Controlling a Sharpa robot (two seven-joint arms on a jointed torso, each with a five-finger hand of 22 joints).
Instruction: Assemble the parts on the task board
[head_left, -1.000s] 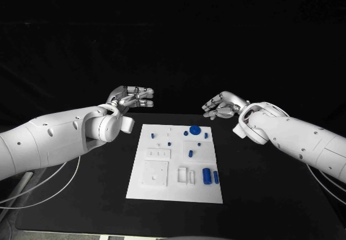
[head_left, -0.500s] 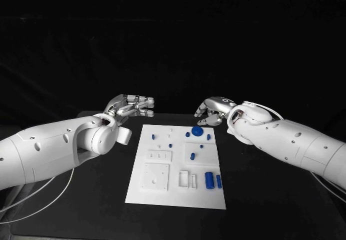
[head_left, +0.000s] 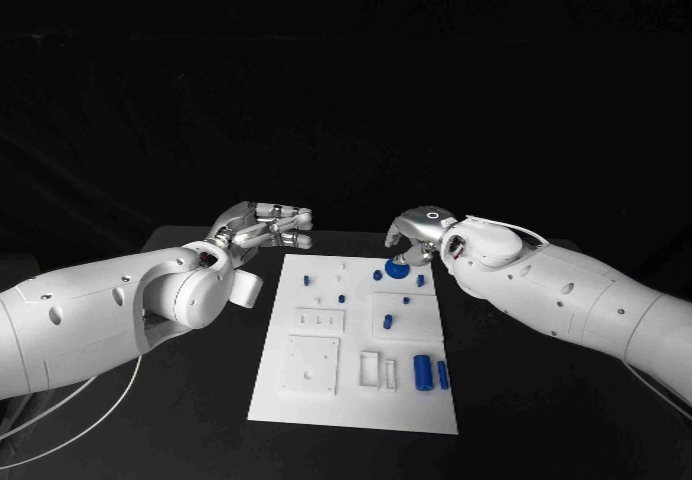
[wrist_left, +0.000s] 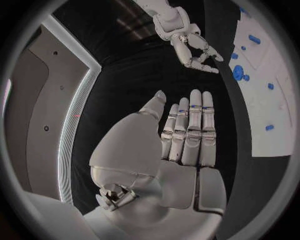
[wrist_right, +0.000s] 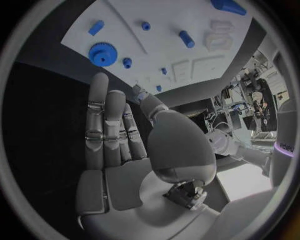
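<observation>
The white task board (head_left: 296, 405) lies in the middle of the black table. A blue gear (head_left: 397, 268) sits near its far edge, with a small blue peg (head_left: 378, 274) beside it. More blue parts lie across the board, among them a thick cylinder (head_left: 423, 372) near the front right and a peg (head_left: 387, 321) mid-board. My right hand (head_left: 415, 236) hovers just behind the gear, fingers extended, holding nothing. My left hand (head_left: 268, 225) is off the board's far left corner and holds nothing. The right wrist view shows the flat right hand (wrist_right: 119, 135) with the gear (wrist_right: 102, 54) beyond its fingertips.
White recessed blocks and slots (head_left: 312, 360) stand on the board's near half. Black table surface (head_left: 173, 400) surrounds the board on all sides. The left wrist view shows my left hand (wrist_left: 187, 135) flat, with the right hand (wrist_left: 190, 47) and the board (wrist_left: 278, 115) beyond it.
My right hand has moved left and down to the board's far edge, close behind the gear. The left hand has shifted only a little. No part has moved.
</observation>
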